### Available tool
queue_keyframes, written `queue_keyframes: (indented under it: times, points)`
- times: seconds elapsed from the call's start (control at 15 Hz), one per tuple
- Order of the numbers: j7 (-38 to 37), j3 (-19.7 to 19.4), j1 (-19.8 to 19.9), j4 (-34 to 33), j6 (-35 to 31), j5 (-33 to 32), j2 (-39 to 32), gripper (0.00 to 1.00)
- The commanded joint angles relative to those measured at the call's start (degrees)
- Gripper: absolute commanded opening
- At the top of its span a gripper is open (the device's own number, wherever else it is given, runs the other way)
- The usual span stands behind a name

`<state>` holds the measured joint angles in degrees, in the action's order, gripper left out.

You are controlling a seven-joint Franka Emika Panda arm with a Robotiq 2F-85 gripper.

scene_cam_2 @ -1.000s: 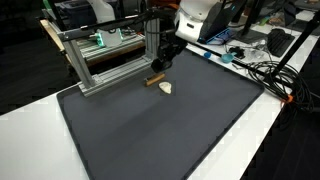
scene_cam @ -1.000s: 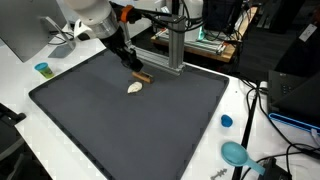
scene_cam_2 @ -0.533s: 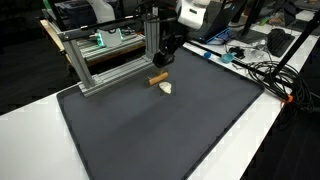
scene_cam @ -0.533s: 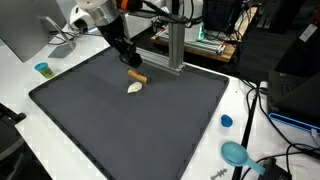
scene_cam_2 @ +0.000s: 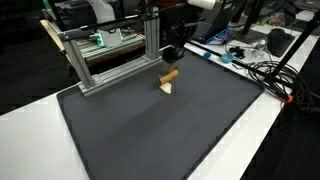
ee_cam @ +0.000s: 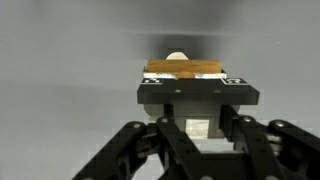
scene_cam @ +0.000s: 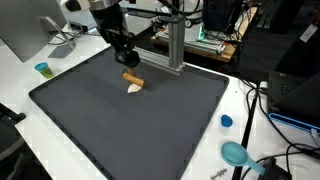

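Note:
My gripper hangs over the far part of the dark grey mat and is shut on the handle of a short brown wooden roller. The roller is held tilted just above a small white piece that lies on the mat. Both exterior views show this; the gripper, the roller and the white piece sit in front of the metal frame. In the wrist view the roller lies across the gripper, with the white piece just beyond it.
An aluminium frame stands at the mat's far edge and also shows in an exterior view. A small blue cup, a blue cap and a teal object lie on the white table. Cables run beside the mat.
The gripper has risen a little and shifted sideways with the brown roller, which now hangs tilted over the white piece. The white piece has not moved.

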<state>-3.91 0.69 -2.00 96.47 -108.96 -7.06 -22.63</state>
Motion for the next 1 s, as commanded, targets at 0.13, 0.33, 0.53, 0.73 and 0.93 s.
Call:
queue_keyframes:
  times: [0.13,0.33,0.53,0.73,0.93]
  points:
    - [-0.05,-0.63,0.01,0.46,-4.69,0.12,-1.68,0.22]
    - [-0.79,-1.28,0.06,-0.50,-3.24,-0.05,-4.39,0.22]
    - [-0.97,-1.51,0.23,-1.22,-2.17,0.17,-5.56,0.22]
    - [-1.05,-1.59,0.33,-1.97,-1.38,0.34,-6.61,0.22]
    - [-1.74,-1.87,0.21,-3.18,1.57,0.06,-7.75,0.22]
